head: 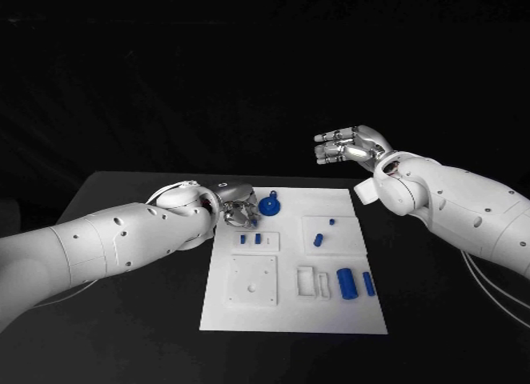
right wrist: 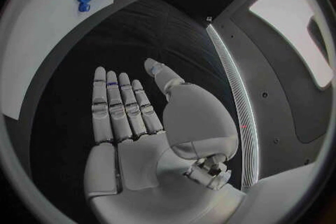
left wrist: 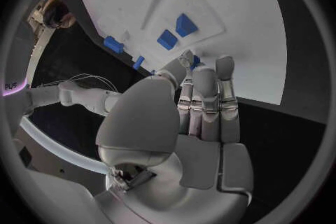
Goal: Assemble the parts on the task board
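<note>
Black table (head: pixel 126 188) is bearing the task board (head: pixel 294 316); left hand (head: pixel 233 204) is holding a small blue piece by the slotted plate, likely to insert it, while right hand (head: pixel 351 146) is hovering apart, empty, fingers loosely spread.

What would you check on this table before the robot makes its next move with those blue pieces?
1. Right hand free, clear of the board: ok, raised beyond the table, holding nothing.
2. Left hand at the task board: ok, over its far left corner.
3. Left hand holding a part: ok, a small blue piece at its fingertips.
4. Blue gear reachable: ok, just beside the left hand.
5. Two blue cylinders still loose: ok, lying near the right edge.
</note>
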Controlling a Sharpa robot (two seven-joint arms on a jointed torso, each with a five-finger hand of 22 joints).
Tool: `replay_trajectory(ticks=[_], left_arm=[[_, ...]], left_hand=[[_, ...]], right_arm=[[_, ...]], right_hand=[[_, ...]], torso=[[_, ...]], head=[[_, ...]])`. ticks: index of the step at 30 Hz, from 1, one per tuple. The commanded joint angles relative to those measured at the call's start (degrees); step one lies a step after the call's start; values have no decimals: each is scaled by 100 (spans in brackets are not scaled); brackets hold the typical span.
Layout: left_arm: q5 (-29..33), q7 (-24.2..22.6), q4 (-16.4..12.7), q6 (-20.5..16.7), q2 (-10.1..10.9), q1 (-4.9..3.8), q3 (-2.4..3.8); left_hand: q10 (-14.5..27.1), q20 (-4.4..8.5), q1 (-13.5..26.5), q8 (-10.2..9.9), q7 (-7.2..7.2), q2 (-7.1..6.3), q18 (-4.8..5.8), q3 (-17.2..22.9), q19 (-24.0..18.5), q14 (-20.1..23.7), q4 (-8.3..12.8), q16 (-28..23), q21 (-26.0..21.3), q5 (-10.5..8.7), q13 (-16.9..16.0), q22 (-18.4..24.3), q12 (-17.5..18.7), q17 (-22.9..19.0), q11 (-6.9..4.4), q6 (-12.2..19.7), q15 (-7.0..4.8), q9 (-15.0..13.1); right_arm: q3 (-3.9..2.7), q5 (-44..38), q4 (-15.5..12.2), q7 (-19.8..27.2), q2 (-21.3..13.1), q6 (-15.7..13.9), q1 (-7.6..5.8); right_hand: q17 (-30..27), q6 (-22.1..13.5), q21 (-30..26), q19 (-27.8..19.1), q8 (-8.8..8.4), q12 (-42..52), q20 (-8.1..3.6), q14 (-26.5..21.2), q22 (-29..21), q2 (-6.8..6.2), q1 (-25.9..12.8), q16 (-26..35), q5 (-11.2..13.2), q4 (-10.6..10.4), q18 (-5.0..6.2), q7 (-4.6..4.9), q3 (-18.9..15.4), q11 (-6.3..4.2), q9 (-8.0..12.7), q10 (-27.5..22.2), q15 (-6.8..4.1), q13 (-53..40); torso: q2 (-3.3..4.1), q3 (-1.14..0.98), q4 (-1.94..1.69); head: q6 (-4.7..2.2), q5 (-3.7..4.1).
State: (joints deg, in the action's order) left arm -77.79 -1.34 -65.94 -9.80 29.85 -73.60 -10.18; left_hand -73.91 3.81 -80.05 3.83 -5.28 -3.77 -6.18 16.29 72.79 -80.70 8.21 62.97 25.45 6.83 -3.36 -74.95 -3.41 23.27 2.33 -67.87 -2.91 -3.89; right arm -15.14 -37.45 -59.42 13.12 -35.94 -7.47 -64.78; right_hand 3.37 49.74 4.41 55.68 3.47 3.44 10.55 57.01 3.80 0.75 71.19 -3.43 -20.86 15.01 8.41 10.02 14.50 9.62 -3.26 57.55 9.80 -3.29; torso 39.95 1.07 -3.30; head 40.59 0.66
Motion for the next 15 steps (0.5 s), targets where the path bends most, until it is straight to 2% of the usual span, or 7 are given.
replay_trajectory(ticks=[1,6,15], left_arm=[[34,-73,-27,89,-16,14,-3],[52,-14,-14,148,-15,14,-3],[83,-27,-20,122,-4,17,-2]], left_hand=[[89,2,11,-30,-2,-81,40,-52,2,61,-17,-30,-51,9,-8,-99,-14,7,21,81,20,8],[338,-39,29,-27,-11,-120,19,-56,-10,98,-44,-47,-98,-50,-6,-94,-15,-1,98,192,72,7],[445,-75,21,-26,-4,-193,-25,-32,16,101,-71,-42,-147,-40,-5,-100,-13,-9,132,320,98,5]], right_arm=[[-4,-32,-5,56,1,86,1],[-4,-32,-7,56,-2,85,1],[-4,-32,-6,60,-3,87,1]], right_hand=[[7,29,-18,-22,-25,-13,0,-8,-2,19,-19,-1,-24,-4,69,15,33,3,4,32,-16,1],[7,29,-18,-22,-25,-13,0,-8,-2,19,-19,-1,-24,-4,69,15,33,3,4,32,-16,1],[7,29,-18,-22,-25,-13,0,-8,-2,19,-19,-1,-24,-4,69,15,33,3,4,32,-16,1]], torso=[[-1,-3,4],[-1,-5,5],[1,-1,8]], head=[[-5,-1],[8,-8],[-4,20]])
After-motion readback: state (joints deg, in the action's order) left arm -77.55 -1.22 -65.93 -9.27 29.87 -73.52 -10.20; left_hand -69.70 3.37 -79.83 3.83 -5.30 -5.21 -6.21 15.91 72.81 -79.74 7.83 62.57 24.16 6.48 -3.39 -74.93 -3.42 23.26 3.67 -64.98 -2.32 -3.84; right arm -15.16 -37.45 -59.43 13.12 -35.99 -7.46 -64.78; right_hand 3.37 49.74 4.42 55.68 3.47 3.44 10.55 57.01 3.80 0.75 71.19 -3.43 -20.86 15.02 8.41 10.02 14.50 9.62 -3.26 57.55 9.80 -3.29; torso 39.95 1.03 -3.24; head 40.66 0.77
